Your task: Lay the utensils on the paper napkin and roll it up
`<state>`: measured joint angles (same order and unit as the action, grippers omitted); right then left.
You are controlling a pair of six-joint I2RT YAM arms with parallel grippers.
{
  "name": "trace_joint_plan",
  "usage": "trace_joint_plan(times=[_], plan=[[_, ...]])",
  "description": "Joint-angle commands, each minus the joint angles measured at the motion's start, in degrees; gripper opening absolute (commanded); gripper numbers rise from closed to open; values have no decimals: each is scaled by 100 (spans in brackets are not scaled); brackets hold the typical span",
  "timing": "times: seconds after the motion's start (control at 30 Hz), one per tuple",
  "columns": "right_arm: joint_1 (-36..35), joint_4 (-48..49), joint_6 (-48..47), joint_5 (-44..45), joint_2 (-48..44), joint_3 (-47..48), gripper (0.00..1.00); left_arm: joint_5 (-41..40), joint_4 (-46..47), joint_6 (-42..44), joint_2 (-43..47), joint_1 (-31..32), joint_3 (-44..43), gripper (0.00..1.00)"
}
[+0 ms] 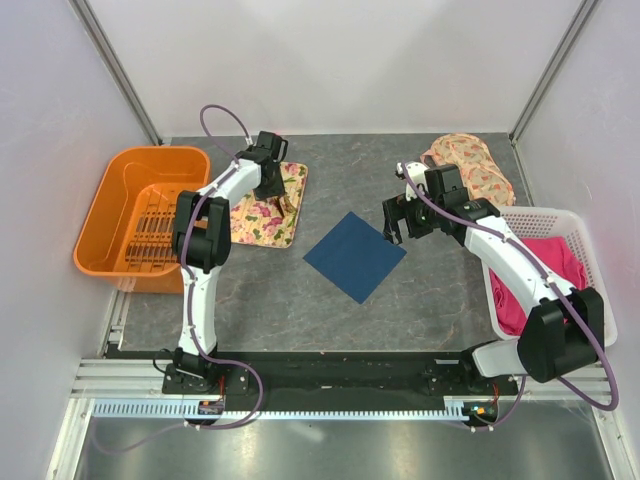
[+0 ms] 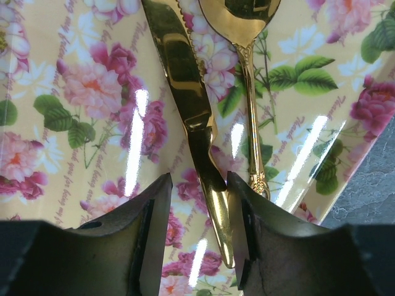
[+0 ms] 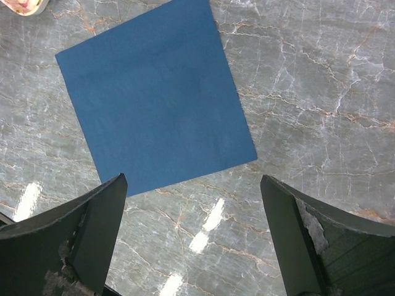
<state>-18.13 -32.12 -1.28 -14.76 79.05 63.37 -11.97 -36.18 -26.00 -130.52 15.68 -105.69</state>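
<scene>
A gold knife (image 2: 185,86) and a gold spoon (image 2: 247,80) lie side by side on the floral tray (image 2: 80,92). My left gripper (image 2: 197,188) is low over the tray (image 1: 262,215), open, with its jaws on either side of the knife's handle. The right finger (image 2: 259,234) touches the handle and the left finger stands apart from it. The navy paper napkin (image 1: 354,255) lies flat on the table's middle. My right gripper (image 1: 393,222) hovers open and empty above the table by the napkin's right corner. The napkin (image 3: 154,92) lies just beyond that gripper's (image 3: 192,185) fingertips.
An orange basket (image 1: 140,215) stands at the left. A white basket (image 1: 580,235) holding a pink cloth (image 1: 530,285) stands at the right. A floral-patterned bundle (image 1: 468,165) lies at the back right. Marbled grey table surrounds the napkin.
</scene>
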Motion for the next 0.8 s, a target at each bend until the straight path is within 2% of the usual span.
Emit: trace_joint_plan(times=[0.0,0.23,0.37,0.53,0.77], plan=[[29,153,40,-114,85,17,98,1,50,-195,-35,-39,-163,43],[29,153,31,-97,93,-9,98,-43,-29,-142,-27,-39,-180,24],[20,153,57,-114,129,8,98,-16,-134,-142,237,-39,-154,9],[29,162,101,-141,172,70,98,-166,-301,-133,894,84,-5,2],[90,127,284,-211,278,210,98,-236,-433,-256,1730,470,347,2]])
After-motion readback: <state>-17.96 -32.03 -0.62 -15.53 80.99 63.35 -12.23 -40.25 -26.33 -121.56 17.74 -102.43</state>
